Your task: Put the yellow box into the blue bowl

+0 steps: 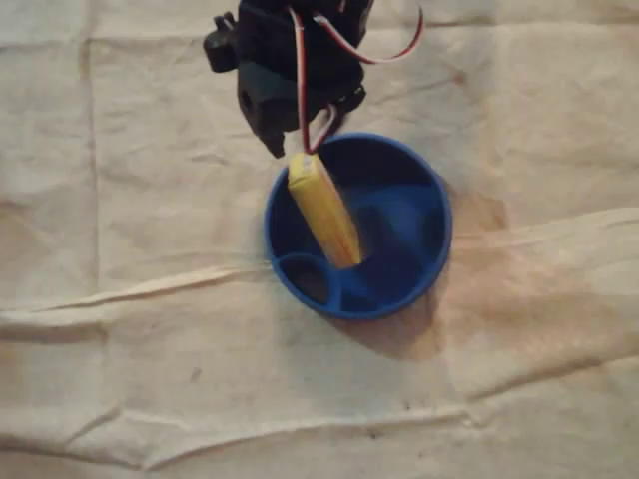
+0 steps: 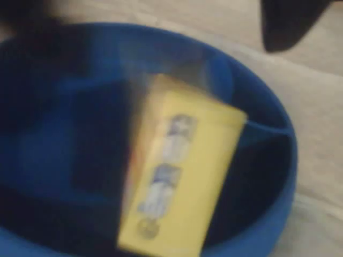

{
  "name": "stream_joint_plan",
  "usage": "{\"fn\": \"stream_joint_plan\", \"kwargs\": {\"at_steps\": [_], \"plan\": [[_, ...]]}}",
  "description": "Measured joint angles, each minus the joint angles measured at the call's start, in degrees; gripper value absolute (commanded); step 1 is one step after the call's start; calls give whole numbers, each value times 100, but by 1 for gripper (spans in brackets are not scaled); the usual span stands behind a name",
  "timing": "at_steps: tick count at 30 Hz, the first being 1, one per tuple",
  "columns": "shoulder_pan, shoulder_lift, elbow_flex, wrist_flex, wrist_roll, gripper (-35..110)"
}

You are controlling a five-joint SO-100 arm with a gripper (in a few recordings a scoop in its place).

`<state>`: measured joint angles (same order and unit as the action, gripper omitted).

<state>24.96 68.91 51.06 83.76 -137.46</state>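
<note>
The yellow box [image 1: 324, 210] leans inside the blue bowl [image 1: 439, 235], its upper end against the rim at the top left and its lower end down on the bowl's floor. My black gripper [image 1: 303, 140] hovers just above that raised end, at the bowl's upper-left edge. In the wrist view the box [image 2: 179, 182] looks blurred, lying lengthwise in the bowl [image 2: 284, 176]. One dark finger [image 2: 289, 21] shows at the top right and a dark shape at the top left, far apart; the gripper [image 2: 161, 16] is open with nothing between them.
The bowl has a small partitioned section [image 1: 300, 279] at its lower left. It rests on a wrinkled beige cloth [image 1: 150, 299] that covers the table. Red and white wires [image 1: 329, 40] run along the arm.
</note>
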Motion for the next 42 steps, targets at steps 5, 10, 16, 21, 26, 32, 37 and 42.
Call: {"fn": "stream_joint_plan", "kwargs": {"at_steps": [5, 10, 16, 21, 26, 32, 37, 42], "plan": [[9, 0, 0, 0, 0, 27], [105, 0, 0, 0, 0, 4], [105, 105, 0, 343, 281, 2], [97, 694, 0, 1028, 1160, -1], [26, 1406, 18, 1608, 2232, 0], [-712, 2417, 686, 1617, 4096, 0], [-1397, 3384, 1169, 1617, 5511, 0], [-2206, 4201, 1415, 1626, 6548, 0]]}}
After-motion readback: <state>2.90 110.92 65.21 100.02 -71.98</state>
